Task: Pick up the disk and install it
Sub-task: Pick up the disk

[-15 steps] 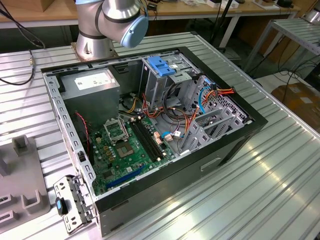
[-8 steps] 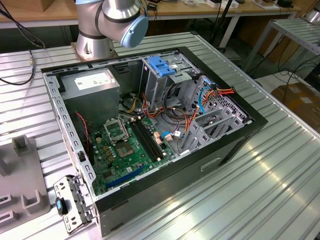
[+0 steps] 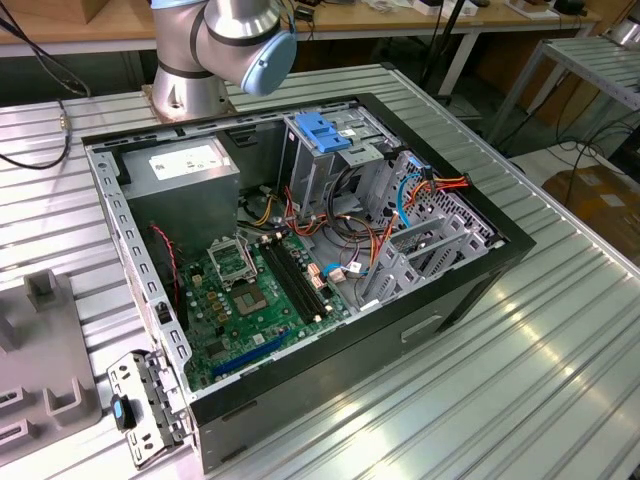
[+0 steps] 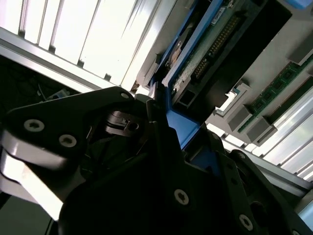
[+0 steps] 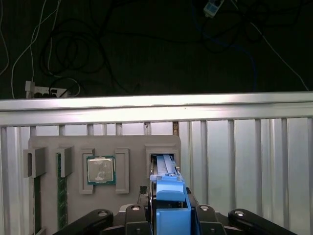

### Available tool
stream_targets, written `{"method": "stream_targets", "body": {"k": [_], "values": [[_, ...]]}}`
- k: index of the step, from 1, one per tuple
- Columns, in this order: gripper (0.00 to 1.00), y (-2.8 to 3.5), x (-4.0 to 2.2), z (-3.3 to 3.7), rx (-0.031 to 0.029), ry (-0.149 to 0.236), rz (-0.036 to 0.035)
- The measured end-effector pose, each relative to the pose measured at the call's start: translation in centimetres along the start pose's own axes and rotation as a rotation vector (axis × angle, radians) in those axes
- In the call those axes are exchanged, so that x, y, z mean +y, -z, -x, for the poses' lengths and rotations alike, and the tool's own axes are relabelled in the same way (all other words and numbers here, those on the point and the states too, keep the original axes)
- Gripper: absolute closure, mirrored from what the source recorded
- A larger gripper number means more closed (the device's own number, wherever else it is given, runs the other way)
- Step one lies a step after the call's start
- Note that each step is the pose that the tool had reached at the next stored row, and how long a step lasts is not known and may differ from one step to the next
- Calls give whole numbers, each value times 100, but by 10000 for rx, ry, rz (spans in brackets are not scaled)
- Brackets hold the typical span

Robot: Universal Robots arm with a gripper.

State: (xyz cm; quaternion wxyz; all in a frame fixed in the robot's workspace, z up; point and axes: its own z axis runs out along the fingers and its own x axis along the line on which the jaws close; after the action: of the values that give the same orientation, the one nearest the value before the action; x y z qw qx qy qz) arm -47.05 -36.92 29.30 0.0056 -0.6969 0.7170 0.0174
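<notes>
The disk (image 5: pixel 169 215) stands on edge in a slot of the grey parts tray (image 5: pixel 49 145), its blue carrier frame uppermost. My gripper (image 5: pixel 169 197) sits over it with a black finger pressed on each side of the blue frame, shut on it. In the second wrist view the disk (image 4: pixel 215 44) shows its dark underside with a green circuit board, and the gripper (image 4: pixel 168 115) clamps its blue edge. The open computer case (image 3: pixel 480 290) lies on the table in the exterior view, with the grey drive cage (image 3: pixel 312 170) and its blue latch piece (image 3: pixel 325 130) near the back.
A processor chip (image 5: pixel 101 170) and a memory stick (image 5: pixel 61 188) lie in other tray pockets. The tray (image 3: pixel 40 380) is at the exterior view's left, beside the case. Cables (image 3: pixel 400 200) and a motherboard (image 3: pixel 260 300) fill the case. The arm's base (image 3: pixel 215 50) stands behind it.
</notes>
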Motion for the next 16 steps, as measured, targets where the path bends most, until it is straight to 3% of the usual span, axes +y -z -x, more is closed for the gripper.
{"method": "stream_targets", "body": {"k": [10, 16], "values": [[63, 2, 0, 0, 1, 112, 2], [63, 35, 1, 1, 2, 112, 4]]}}
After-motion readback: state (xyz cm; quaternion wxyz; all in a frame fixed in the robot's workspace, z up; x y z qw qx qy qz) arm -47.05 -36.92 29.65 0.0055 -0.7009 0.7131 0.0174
